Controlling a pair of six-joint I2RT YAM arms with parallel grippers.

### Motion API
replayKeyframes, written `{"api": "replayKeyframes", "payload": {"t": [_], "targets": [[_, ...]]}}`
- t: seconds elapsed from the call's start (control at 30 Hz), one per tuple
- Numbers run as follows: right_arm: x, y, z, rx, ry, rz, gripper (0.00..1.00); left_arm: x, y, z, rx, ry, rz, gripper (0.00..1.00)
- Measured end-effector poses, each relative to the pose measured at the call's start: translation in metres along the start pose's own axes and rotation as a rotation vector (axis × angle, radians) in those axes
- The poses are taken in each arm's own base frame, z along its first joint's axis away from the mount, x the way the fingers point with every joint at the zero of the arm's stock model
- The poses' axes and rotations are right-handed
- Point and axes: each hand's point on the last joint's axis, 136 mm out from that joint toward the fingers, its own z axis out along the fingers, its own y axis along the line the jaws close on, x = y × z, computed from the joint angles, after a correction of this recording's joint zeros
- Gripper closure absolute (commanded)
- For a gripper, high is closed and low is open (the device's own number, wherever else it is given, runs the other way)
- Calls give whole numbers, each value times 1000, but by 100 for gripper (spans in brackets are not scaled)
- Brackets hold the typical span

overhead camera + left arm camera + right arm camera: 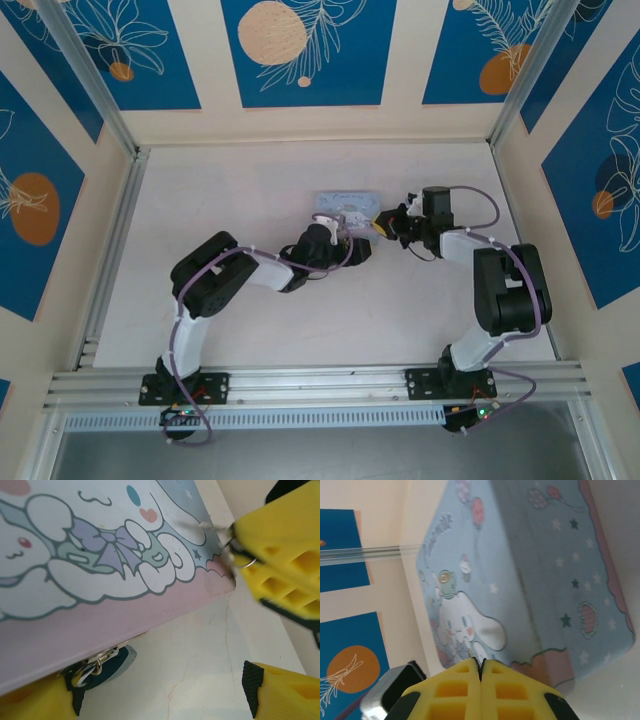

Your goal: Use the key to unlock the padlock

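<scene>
The teal-blue padlock [109,666] hangs from the clasp at the near edge of the pale blue cartoon tin [100,555], its metal shackle against my left gripper's left finger [35,700]. My left gripper [160,690] stands open, with a wide gap of bare table between its fingers. From above, this gripper [338,238] sits at the tin's near edge. My right gripper [481,666] is shut on the thin silvery key [226,550], whose tip [472,653] pokes out toward the tin's corner. A wire ring hangs from the key. The right gripper [388,222] is at the tin's right end.
The tin [345,207] lies flat at mid-table, between both grippers. A dark block [395,687] shows at the lower left of the right wrist view. Aluminium posts [85,70] and cream walls with blue panels enclose the table at the back, left and right.
</scene>
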Motion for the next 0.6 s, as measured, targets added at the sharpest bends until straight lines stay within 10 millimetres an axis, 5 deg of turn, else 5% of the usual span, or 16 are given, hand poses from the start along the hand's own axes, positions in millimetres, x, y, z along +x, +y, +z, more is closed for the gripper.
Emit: {"api": "replayKeyframes", "payload": {"t": [0.6], "targets": [[-4,-1,4,6,-5,-2,100,0,-8,-1,81,-77,-167,24]]}}
